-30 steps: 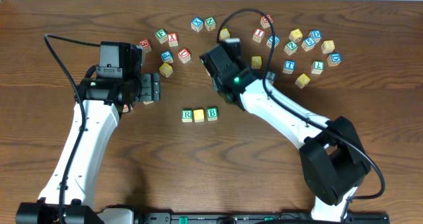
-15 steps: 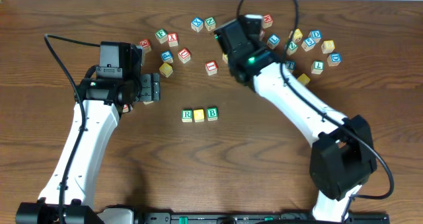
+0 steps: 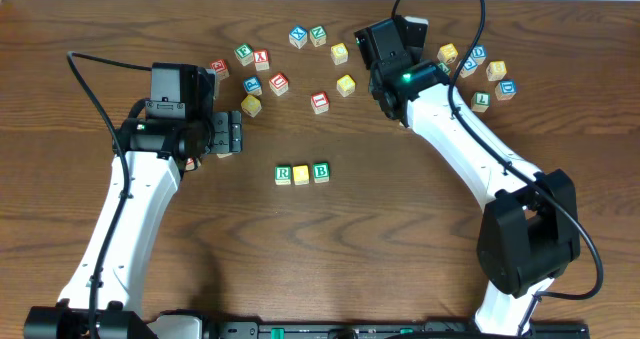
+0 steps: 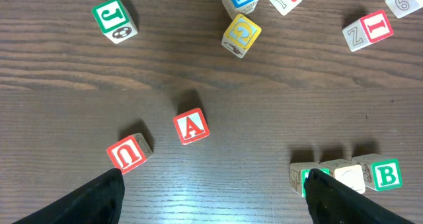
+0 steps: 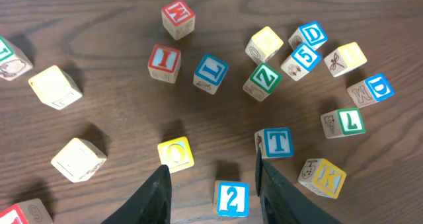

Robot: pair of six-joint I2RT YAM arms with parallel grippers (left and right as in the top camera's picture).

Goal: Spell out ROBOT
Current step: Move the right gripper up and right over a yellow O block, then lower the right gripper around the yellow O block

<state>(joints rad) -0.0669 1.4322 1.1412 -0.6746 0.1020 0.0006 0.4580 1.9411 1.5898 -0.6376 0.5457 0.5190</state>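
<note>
The green R cube (image 3: pixel 283 174), a yellow-topped cube (image 3: pixel 301 175) and the green B cube (image 3: pixel 320 172) stand in a row at the table's middle. In the left wrist view the B cube (image 4: pixel 383 174) and the yellow-topped cube (image 4: pixel 349 176) show, with R half hidden by a finger. My left gripper (image 3: pixel 232 134) (image 4: pixel 215 187) hangs open and empty up and left of the row. The right gripper (image 5: pixel 210 161) is open above the right cluster, holding nothing. The yellow O cube (image 5: pixel 176 153) lies by its left finger and the blue T cube (image 5: pixel 277 143) by its right finger. Overhead, the right arm hides both.
A blue 2 cube (image 5: pixel 232 197) lies between the right fingers. Red A (image 4: pixel 192 126) and red U (image 4: pixel 127 153) sit below the left gripper. Loose cubes ring the back: red I (image 5: pixel 164 62), blue L (image 5: pixel 211 72), yellow K (image 5: pixel 322 176), two pale yellow cubes (image 3: pixel 346 84).
The right arm has swung up and to the right, from beside the row to over the right cluster, uncovering a red and a yellow cube. The left arm has not moved.
</note>
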